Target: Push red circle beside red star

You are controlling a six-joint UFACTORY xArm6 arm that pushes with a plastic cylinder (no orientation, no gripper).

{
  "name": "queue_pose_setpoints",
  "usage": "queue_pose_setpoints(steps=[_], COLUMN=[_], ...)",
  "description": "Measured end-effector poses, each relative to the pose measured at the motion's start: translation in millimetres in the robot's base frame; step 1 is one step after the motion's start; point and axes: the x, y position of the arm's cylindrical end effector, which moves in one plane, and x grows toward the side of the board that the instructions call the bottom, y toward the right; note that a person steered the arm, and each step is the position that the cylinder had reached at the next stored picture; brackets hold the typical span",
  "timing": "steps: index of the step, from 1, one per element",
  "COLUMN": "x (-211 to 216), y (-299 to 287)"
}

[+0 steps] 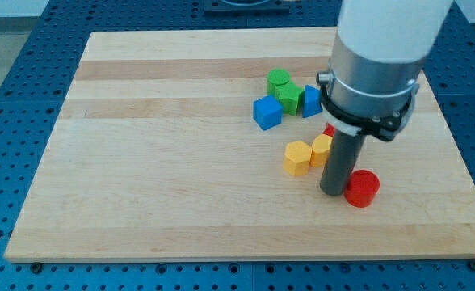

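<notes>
Wooden worktop carries, from the view's left: a blue cube, green blocks, a second blue block, two yellow blocks, one hexagonal. My tip touches the red circle, which lies just to its right. A red sliver, judged the red star, sits behind the rod, toward the view's top. No jaws exist on this end effector. No writing legible.

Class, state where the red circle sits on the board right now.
The red circle lies toward the view's bottom right, touching my tip on its right side, below the yellow blocks.
</notes>
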Motion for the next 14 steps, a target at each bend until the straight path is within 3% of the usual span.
queue_pose_setpoints(steps=[2, 5, 9, 11, 14], x=[30.5, 33.5, 46.9, 20.9, 29.8], y=[10.3, 58.6, 18.2, 35.2, 45.0])
